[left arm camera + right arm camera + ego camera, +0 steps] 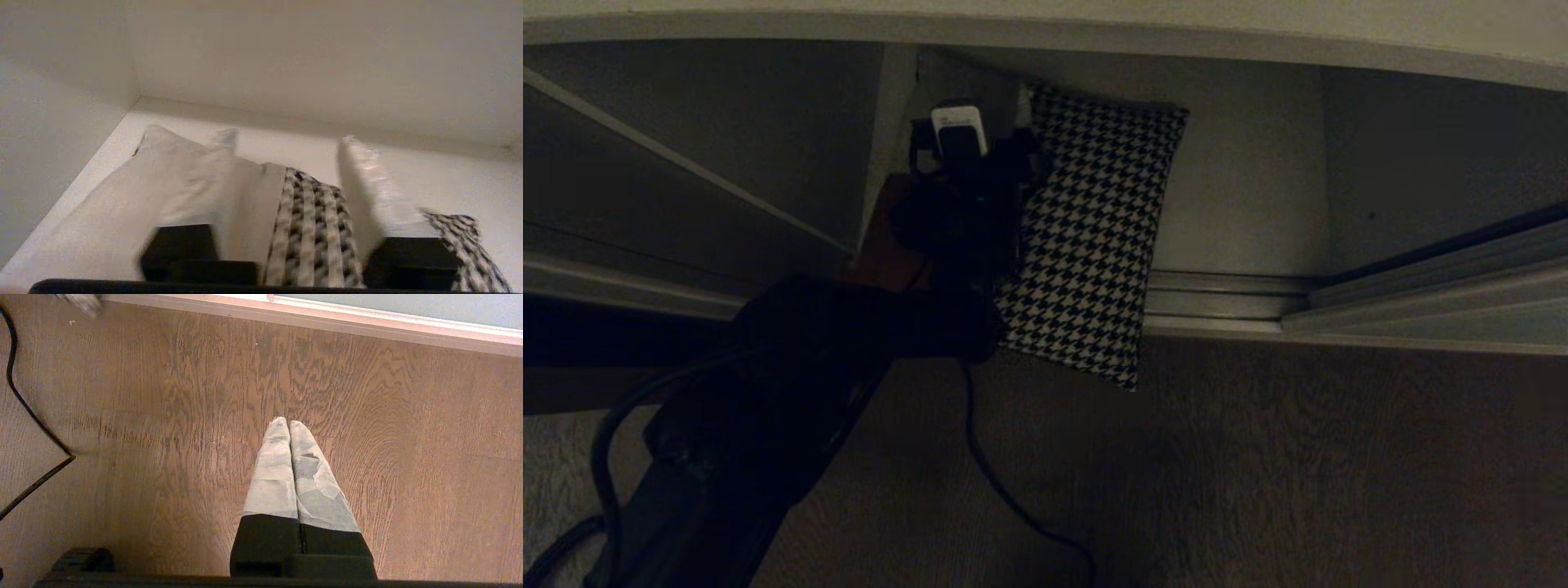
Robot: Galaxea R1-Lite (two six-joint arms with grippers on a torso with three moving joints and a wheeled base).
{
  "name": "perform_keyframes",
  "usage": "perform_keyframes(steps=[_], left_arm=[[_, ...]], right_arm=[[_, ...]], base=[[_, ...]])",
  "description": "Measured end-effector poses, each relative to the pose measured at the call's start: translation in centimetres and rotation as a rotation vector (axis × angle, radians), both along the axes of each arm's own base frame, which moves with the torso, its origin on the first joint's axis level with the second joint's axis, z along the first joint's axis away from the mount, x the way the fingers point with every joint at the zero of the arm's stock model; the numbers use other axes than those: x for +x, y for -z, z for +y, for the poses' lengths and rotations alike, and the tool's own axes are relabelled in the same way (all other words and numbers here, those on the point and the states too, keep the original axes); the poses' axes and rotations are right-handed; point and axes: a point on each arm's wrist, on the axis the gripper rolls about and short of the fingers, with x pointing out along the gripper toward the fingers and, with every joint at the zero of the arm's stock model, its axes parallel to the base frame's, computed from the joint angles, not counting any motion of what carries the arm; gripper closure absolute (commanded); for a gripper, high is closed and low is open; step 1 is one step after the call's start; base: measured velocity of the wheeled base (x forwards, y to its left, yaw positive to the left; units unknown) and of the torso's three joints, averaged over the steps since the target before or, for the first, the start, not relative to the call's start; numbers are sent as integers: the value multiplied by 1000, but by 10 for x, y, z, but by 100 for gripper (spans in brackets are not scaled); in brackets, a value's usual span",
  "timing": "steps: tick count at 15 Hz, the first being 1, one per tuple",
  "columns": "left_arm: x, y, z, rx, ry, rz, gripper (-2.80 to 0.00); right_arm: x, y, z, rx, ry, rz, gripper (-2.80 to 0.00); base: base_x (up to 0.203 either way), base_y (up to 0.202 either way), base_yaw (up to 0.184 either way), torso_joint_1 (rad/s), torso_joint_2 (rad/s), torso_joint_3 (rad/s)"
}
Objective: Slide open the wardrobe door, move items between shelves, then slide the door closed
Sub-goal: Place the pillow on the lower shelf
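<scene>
Cushion set on bottom shelf, left gripper [286,183] letting go.

I see the jaws parted, astride the cushion [310,228] near its cream strip, not clamping it. The cushion lies on the shelf [449,179] by the inner corner, but in the head view its near end hangs out over the door rails [1225,302] toward the floor [1298,457]. I'd back straight out without snagging fabric, then nudge the cushion fully inside or the door will jam on it. Right gripper [289,424] is parked above the floor, fingers pressed together, empty. A reddish-brown item also visible in this compartment.
</scene>
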Motion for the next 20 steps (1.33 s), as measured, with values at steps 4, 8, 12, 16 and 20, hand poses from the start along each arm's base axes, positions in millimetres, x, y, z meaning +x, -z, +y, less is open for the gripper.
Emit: perform_keyframes(steps=[4, 8, 12, 16, 20], left_arm=[[-10, -15, 6, -28, -10, -2, -280], [-22, -12, 10, 6, 15, 102, 0], [-53, 17, 23, 99, 99, 413, 0], [-101, 49, 37, 246, 210, 697, 0], [-125, 69, 43, 330, 338, 872, 0]], right_arm=[[0, 0, 0, 0, 0, 0, 0], [0, 0, 0, 0, 0, 0, 0], [0, 0, 0, 0, 0, 0, 0], [0, 0, 0, 0, 0, 0, 0], [0, 0, 0, 0, 0, 0, 0]], base=[[0, 0, 0, 0, 0, 0], [0, 0, 0, 0, 0, 0], [0, 0, 0, 0, 0, 0], [0, 0, 0, 0, 0, 0], [0, 0, 0, 0, 0, 0]])
